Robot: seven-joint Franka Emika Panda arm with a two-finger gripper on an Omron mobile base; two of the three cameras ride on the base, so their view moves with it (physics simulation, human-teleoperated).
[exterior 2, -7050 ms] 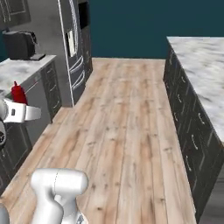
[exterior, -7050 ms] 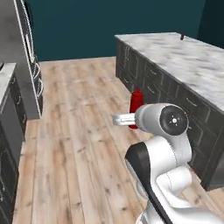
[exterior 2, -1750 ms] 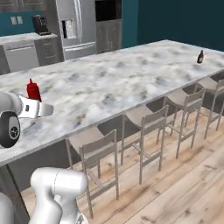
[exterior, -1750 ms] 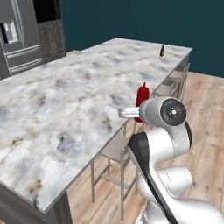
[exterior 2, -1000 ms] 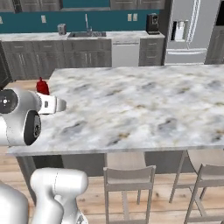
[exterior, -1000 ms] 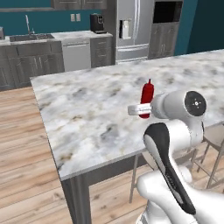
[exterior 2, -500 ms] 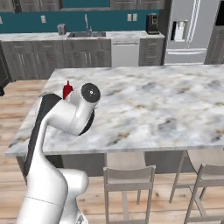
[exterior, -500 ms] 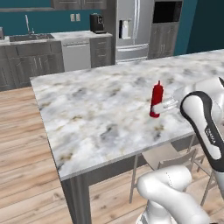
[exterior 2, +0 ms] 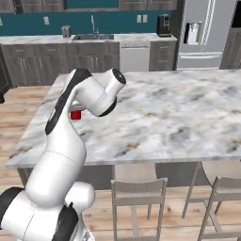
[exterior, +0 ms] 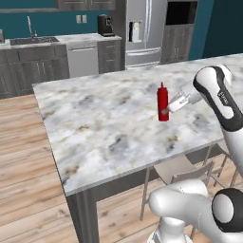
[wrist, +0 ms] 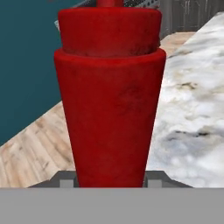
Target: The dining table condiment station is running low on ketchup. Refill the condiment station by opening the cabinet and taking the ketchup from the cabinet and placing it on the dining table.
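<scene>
The ketchup (exterior: 163, 101) is a red squeeze bottle, upright over the right part of the dining table (exterior: 104, 128), a white-grey marble slab. My gripper (exterior: 166, 110) reaches in from the right and is shut on the bottle's lower body. Whether the bottle's base touches the marble I cannot tell. In the right base view my arm hides most of the ketchup (exterior 2: 75, 115), leaving a red patch near the dining table's (exterior 2: 179, 117) left end. The hand view has the ketchup (wrist: 109, 100) close up between the fingers, with marble (wrist: 197, 109) to its right.
Grey stools (exterior 2: 139, 193) are tucked under the table's near edge. A far counter with a sink (exterior 2: 94, 36) and a steel fridge (exterior 2: 202, 33) line the back wall. Dark wall cabinets (exterior 2: 33, 4) run above; which is the task's cabinet I cannot tell. Wooden floor lies left of the table.
The base has stayed put over the last second. My arm has stretched out over the marble, carrying the upright ketchup farther in from the table's near edge.
</scene>
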